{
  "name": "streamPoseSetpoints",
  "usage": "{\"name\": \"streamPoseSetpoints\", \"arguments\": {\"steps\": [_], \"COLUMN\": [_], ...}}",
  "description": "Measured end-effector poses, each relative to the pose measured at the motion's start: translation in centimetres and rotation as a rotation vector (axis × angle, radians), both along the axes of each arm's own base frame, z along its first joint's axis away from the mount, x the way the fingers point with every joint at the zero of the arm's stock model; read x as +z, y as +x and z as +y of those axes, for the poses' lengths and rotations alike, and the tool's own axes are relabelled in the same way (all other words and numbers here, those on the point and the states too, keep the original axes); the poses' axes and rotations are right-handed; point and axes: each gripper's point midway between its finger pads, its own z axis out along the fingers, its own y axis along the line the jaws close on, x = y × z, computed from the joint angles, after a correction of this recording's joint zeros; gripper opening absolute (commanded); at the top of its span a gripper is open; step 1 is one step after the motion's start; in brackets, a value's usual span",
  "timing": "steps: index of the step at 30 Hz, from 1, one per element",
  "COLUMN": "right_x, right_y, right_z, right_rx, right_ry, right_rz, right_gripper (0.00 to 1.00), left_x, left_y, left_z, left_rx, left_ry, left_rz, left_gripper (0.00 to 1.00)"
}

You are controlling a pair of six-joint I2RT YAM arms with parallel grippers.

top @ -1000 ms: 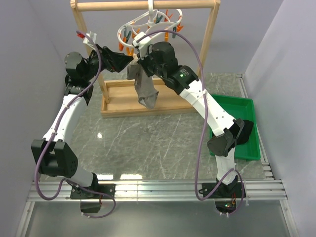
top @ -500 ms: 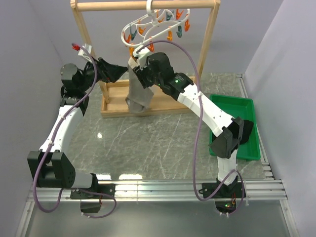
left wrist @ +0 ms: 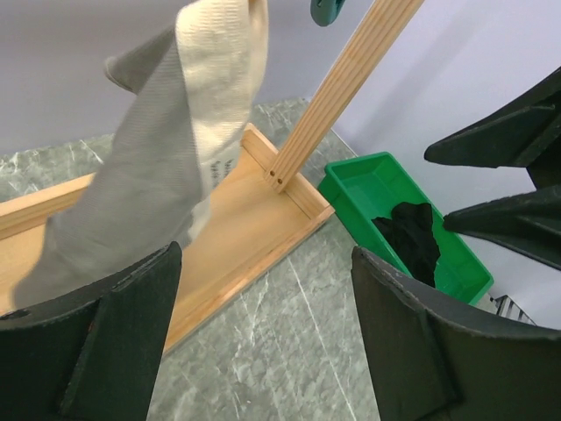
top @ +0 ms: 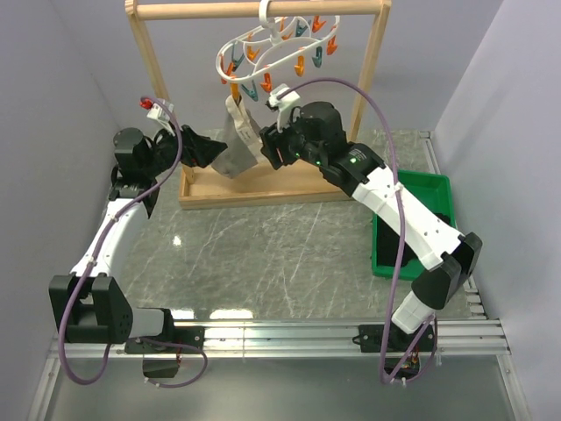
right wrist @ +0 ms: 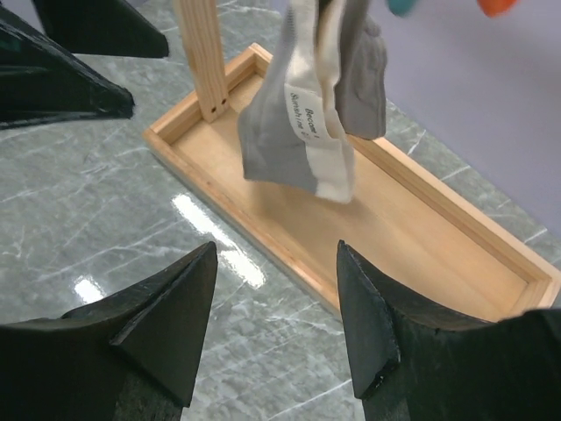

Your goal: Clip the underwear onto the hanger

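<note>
Underwear [top: 235, 147] hangs free at 12 o'clock on the counter [top: 263, 254], inside the wooden rack [top: 263, 9] and above its base tray. Its narrow top meets an orange pin on the 7 o'clock side of the hanger [top: 276, 44]. The bite of the pin is too small to make out. Beige waistband and a printed label face the right wrist camera.

Left end effector [top: 216, 151] sits at 9 o'clock of the underwear, fingers spread wide, nothing between them, close to the cloth but apart from it.

Right end effector [top: 266, 151] sits at 3 o'clock of it, fingers likewise spread and empty.

Green tray [top: 438, 189] lies at 3 o'clock on the counter, with a black cloth [left wrist: 412, 232] inside.
</note>
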Motion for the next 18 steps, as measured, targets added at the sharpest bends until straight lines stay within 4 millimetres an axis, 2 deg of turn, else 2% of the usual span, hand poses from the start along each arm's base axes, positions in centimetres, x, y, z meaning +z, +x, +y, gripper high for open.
{"name": "streamPoseSetpoints", "arguments": {"steps": [4,11,18], "right_x": [-1.2,-4.8,-5.3], "right_y": [0.6,2.4,3.4], "right_z": [-1.6,-4.5,-5.6], "right_rx": [-0.026,-0.093,-0.113], "right_ry": [0.015,0.026,0.064], "right_rz": [0.039,0.141,0.163], "right_gripper": [0.64,0.64,0.63], "left_x": [-0.5,-2.6,-3.3], "left_y": [0.6,2.0,2.4], "left_z": [0.0,-0.1,-0.8], "left_rx": [0.000,-0.001,-0.018], "left_ry": [0.000,0.000,0.007], "left_rz": [0.003,0.049,0.060], "left_gripper": [0.74,0.64,0.59]}}
